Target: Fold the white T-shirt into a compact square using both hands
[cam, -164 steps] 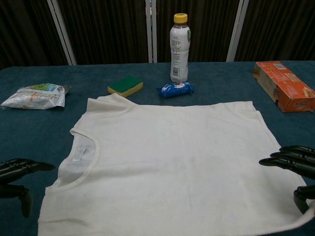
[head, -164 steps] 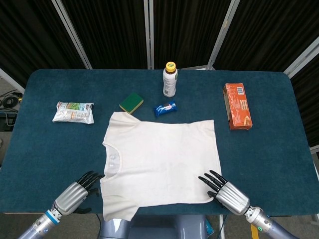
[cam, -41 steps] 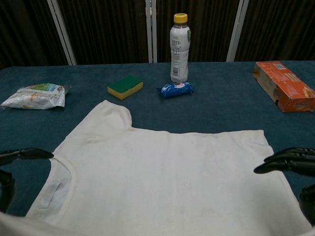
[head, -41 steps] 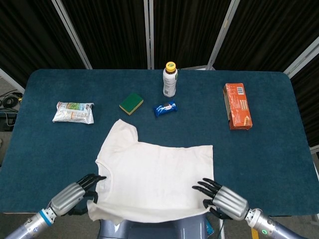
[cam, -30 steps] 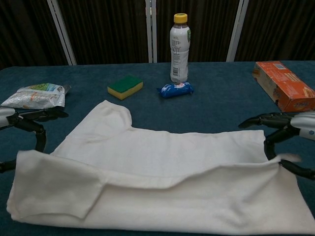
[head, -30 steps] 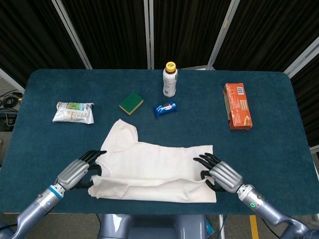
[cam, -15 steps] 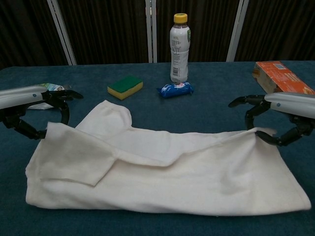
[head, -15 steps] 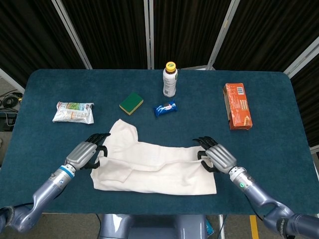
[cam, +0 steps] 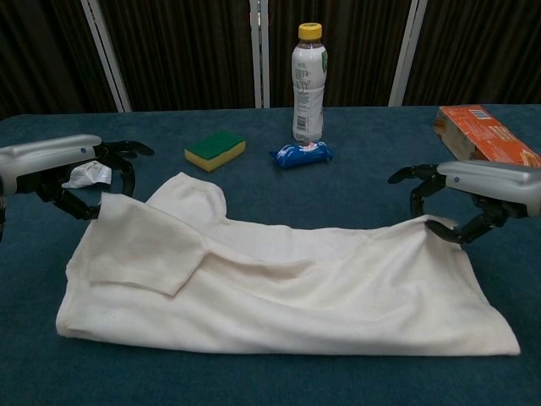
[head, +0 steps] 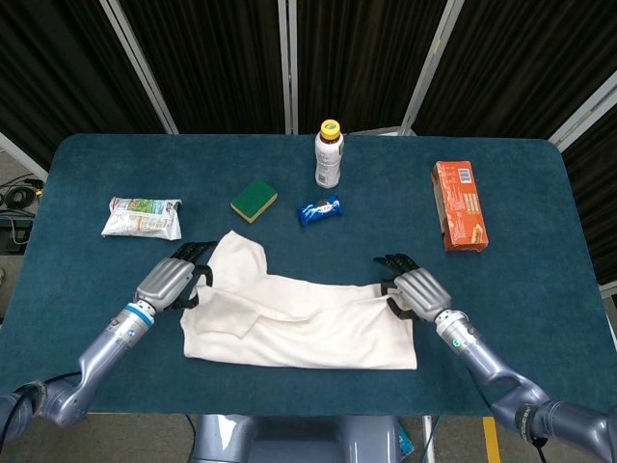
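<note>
White cotton, the T-shirt [head: 299, 323] lies mid-surface [head: 540, 241] doubled once lengthwise, its near half carried over the far half, one sleeve [cam: 190, 196] still poking out. The left robot hand [cam: 80, 173] and right robot hand [cam: 461, 207] each pinch a corner of the folded-over edge. Judging by this, only the first fold is nearly laid; crosswise folds toward a square remain.

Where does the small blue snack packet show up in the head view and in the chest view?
Head view: the small blue snack packet lies upper centre, beyond the white T-shirt.
Chest view: the packet lies upper centre, on the blue cloth.
Shared landmark: in both views the white bottle with the yellow cap stands just behind it.
</note>
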Controlling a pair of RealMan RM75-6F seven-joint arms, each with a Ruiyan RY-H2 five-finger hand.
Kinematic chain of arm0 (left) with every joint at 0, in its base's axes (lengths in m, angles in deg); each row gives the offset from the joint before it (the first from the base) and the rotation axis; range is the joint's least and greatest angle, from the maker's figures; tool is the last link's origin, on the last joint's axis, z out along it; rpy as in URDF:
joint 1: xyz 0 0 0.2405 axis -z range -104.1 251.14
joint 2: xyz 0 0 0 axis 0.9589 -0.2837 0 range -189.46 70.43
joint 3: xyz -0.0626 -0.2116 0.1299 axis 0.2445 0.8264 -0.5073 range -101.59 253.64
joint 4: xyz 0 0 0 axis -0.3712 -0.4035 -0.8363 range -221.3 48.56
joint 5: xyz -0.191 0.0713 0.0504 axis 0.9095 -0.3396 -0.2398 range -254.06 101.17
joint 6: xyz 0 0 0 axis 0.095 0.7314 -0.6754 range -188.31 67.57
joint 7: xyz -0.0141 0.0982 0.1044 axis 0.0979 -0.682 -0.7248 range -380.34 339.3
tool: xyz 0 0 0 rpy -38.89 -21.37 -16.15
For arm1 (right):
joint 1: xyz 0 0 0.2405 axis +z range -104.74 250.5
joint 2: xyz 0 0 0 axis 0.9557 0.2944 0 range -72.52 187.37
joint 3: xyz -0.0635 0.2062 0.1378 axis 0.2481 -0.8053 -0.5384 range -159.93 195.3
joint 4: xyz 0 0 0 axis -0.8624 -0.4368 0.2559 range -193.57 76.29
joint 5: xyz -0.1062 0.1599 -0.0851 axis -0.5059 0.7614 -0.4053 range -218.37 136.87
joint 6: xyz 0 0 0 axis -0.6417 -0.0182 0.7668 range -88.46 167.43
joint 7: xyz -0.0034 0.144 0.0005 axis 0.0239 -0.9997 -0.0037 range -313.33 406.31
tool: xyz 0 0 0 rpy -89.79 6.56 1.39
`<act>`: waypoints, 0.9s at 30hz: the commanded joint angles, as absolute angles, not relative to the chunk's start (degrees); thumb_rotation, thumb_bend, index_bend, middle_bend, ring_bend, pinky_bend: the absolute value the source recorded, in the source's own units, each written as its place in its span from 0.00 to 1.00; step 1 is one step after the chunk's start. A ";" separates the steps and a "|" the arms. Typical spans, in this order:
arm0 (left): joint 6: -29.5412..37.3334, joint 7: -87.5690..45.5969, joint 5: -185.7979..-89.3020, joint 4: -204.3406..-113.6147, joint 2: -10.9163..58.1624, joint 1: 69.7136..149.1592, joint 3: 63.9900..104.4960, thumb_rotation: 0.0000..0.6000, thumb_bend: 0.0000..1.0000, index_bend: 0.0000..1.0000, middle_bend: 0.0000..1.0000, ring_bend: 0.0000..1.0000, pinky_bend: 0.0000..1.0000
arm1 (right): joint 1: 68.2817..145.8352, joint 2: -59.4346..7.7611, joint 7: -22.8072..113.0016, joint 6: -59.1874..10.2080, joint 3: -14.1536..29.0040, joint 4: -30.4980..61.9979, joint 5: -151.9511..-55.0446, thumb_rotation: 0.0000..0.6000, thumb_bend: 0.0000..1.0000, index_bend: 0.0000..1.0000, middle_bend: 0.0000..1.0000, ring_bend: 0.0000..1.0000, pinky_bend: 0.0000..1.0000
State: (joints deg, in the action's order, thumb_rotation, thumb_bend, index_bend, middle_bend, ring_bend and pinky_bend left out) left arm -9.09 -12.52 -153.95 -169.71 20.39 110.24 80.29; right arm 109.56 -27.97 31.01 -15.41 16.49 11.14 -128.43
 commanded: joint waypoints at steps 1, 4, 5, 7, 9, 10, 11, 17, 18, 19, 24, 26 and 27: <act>-9.78 -12.70 -153.38 -169.09 20.76 110.67 80.61 1.00 0.58 0.72 0.00 0.00 0.00 | 109.95 -28.58 30.43 -15.00 16.11 9.99 -128.10 1.00 0.49 0.74 0.07 0.00 0.00; -10.61 -12.87 -152.86 -168.50 21.18 111.09 80.75 1.00 0.58 0.72 0.00 0.00 0.00 | 110.25 -29.09 29.87 -14.49 15.88 8.85 -127.78 1.00 0.49 0.74 0.07 0.00 0.00; -10.84 -12.94 -152.75 -168.28 21.40 111.23 80.78 1.00 0.58 0.72 0.00 0.00 0.00 | 110.38 -29.29 29.65 -14.25 15.84 8.38 -127.68 1.00 0.49 0.74 0.07 0.00 0.00; -11.13 -12.98 -152.64 -167.98 21.75 111.41 80.81 1.00 0.58 0.72 0.00 0.00 0.00 | 110.56 -29.56 29.45 -13.90 15.83 7.70 -127.60 1.00 0.49 0.74 0.07 0.00 0.00; -11.48 -12.90 -152.45 -167.53 22.16 111.59 80.86 1.00 0.58 0.72 0.00 0.00 0.00 | 110.73 -29.84 29.36 -13.62 15.86 6.88 -127.58 1.00 0.49 0.74 0.07 0.00 0.00; -11.65 -12.89 -152.35 -167.20 22.41 111.68 80.88 1.00 0.58 0.72 0.00 0.00 0.00 | 110.79 -30.02 29.32 -13.51 15.83 6.38 -127.52 1.00 0.49 0.74 0.07 0.00 0.00; -11.85 -12.88 -152.22 -166.82 22.67 111.77 80.89 1.00 0.58 0.72 0.00 0.00 0.00 | 110.83 -30.20 29.18 -13.42 15.76 5.90 -127.40 1.00 0.49 0.74 0.07 0.00 0.00; -12.92 -12.15 -151.71 -165.01 24.14 112.45 81.26 1.00 0.58 0.72 0.00 0.00 0.00 | 111.27 -31.23 27.50 -12.54 15.82 3.15 -127.24 1.00 0.49 0.74 0.07 0.00 0.00; -13.07 -12.12 -151.70 -164.86 24.32 112.60 81.31 1.00 0.58 0.72 0.00 0.00 0.00 | 111.36 -31.40 27.17 -12.48 15.89 2.75 -127.35 1.00 0.49 0.74 0.07 0.00 0.00; -13.11 -12.15 -151.72 -164.77 24.45 112.69 81.36 1.00 0.58 0.72 0.00 0.00 0.00 | 111.43 -31.53 26.97 -12.46 15.93 2.47 -127.45 1.00 0.49 0.74 0.07 0.00 0.00; -13.15 -12.63 -151.41 -164.46 25.05 113.09 81.75 1.00 0.58 0.72 0.00 0.00 0.00 | 111.87 -32.23 26.23 -12.21 15.94 1.16 -127.64 1.00 0.49 0.73 0.07 0.00 0.00; -13.24 -12.86 -151.22 -164.35 25.22 113.24 81.87 1.00 0.58 0.72 0.00 0.00 0.00 | 112.03 -32.46 26.11 -12.02 16.00 0.75 -127.69 1.00 0.49 0.73 0.07 0.00 0.00; -13.35 -13.04 -151.10 -164.26 25.31 113.33 81.90 1.00 0.58 0.72 0.00 0.00 0.00 | 112.09 -32.55 26.05 -11.93 16.07 0.59 -127.72 1.00 0.49 0.72 0.07 0.00 0.00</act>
